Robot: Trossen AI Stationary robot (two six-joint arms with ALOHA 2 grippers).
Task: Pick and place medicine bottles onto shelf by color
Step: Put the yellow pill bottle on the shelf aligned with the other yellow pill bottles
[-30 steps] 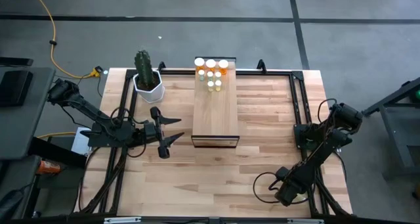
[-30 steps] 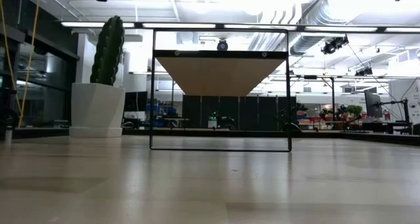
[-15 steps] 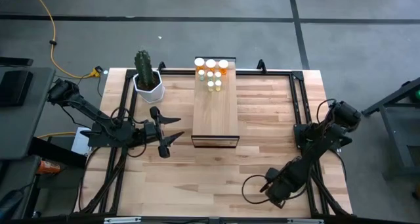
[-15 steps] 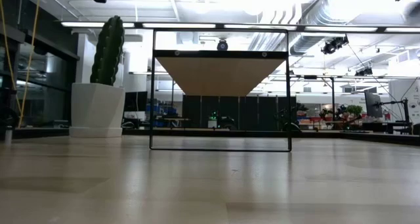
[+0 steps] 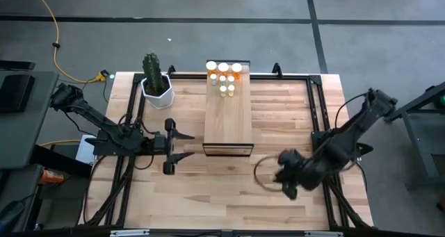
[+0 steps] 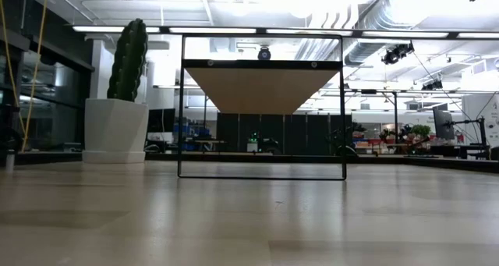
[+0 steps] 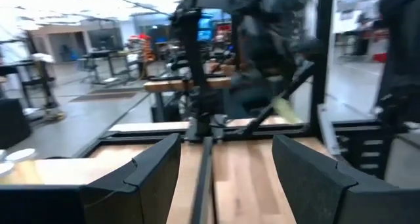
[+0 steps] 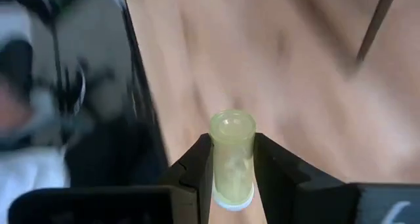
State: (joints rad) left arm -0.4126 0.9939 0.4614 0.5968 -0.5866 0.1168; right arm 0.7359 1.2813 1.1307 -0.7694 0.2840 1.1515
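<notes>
Several medicine bottles (image 5: 224, 77), orange and pale green with white caps, stand upright at the far end of the light-wood shelf (image 5: 228, 119), which the low view shows from below (image 6: 263, 86). My right gripper (image 5: 281, 176) hangs above the table, right of the shelf's near end. It is shut on one pale green bottle (image 8: 231, 158). My left gripper (image 5: 182, 145) waits open left of the shelf's near end, fingers level and pointing at it, with nothing between them (image 7: 230, 178). My right gripper pinches the pale green bottle's body (image 8: 220, 159) between its two fingers (image 8: 197, 165). The bottle lies across the fingers, its base toward the wrist camera and its white cap on the far side. It is lifted clear of the table.
A cactus in a white pot (image 5: 156, 84) stands at the far left of the table, left of the shelf (image 6: 115, 129). Dark frame rails (image 5: 316, 112) run along the table's sides. Bare wood lies between the shelf and my right gripper.
My right gripper has risen from the table's near right corner and swung left and toward the far edge, nearer the shelf, rolling as it went. My left gripper has turned slightly in place and stayed open.
</notes>
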